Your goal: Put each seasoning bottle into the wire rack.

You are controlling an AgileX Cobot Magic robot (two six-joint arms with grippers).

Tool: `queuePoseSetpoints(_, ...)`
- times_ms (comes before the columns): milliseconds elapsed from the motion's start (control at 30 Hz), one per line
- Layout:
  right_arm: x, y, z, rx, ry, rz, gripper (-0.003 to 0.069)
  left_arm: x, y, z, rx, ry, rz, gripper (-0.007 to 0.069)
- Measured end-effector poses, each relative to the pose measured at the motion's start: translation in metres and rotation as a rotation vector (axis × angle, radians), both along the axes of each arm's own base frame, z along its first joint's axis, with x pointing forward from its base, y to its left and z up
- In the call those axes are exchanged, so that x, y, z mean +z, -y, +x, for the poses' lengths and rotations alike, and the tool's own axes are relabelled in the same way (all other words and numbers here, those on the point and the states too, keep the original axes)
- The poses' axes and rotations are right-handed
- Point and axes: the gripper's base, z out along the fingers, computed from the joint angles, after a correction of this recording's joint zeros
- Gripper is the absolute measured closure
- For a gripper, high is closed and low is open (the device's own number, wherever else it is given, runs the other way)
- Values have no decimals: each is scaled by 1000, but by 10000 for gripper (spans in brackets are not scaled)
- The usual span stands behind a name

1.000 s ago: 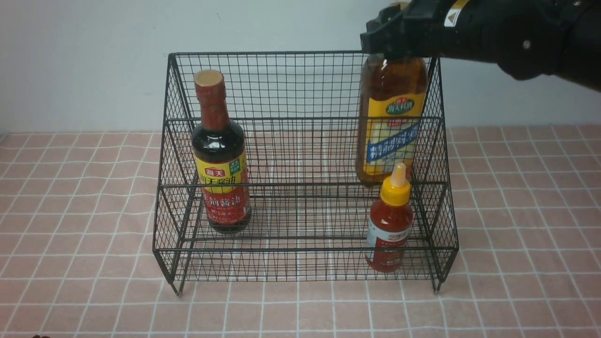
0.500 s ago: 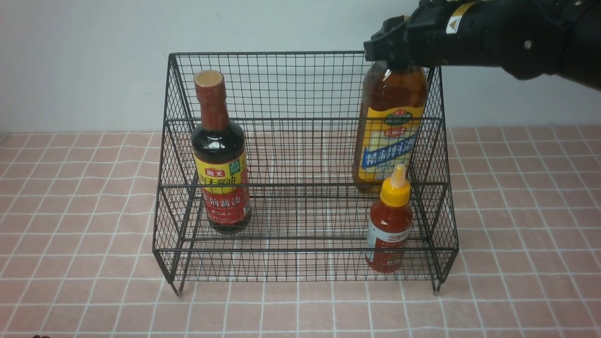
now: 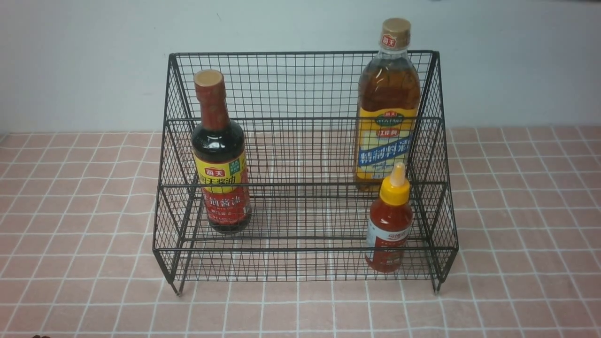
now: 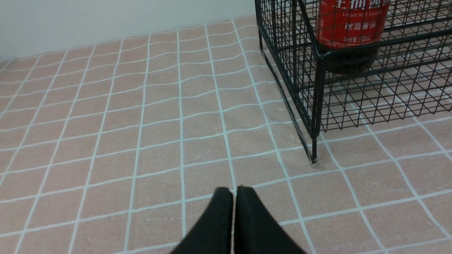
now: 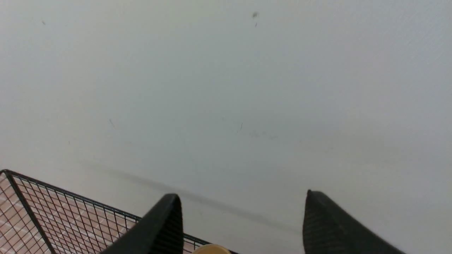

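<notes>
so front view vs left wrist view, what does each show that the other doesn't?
Front only: the whole wire rack, the tall amber bottle on the upper tier, the small red sauce bottle in front of it on the lower tier, and the dark soy bottle's neck and cap. No gripper shows there.
Left wrist only: the left gripper, shut and empty over the tiled cloth, and the rack's corner foot up close.
Both: the rack, the soy bottle's red label, the cloth.

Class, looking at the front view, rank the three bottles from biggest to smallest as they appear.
1. amber bottle, though it stands farthest back.
2. soy bottle.
3. red sauce bottle, smallest though nearest the camera.
</notes>
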Motion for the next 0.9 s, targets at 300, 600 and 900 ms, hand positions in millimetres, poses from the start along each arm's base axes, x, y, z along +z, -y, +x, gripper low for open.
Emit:
queuePoseSetpoints(300, 59, 53, -109, -53, 125, 2, 610, 0, 0, 0, 0, 0, 0, 631)
queuePoseSetpoints(600, -6, 92, -213, -10, 202, 104, 671, 0, 0, 0, 0, 0, 0, 631)
queuePoseSetpoints(900, -111, 105, -258, 59, 289, 349, 671, 0, 0, 0, 0, 0, 0, 631)
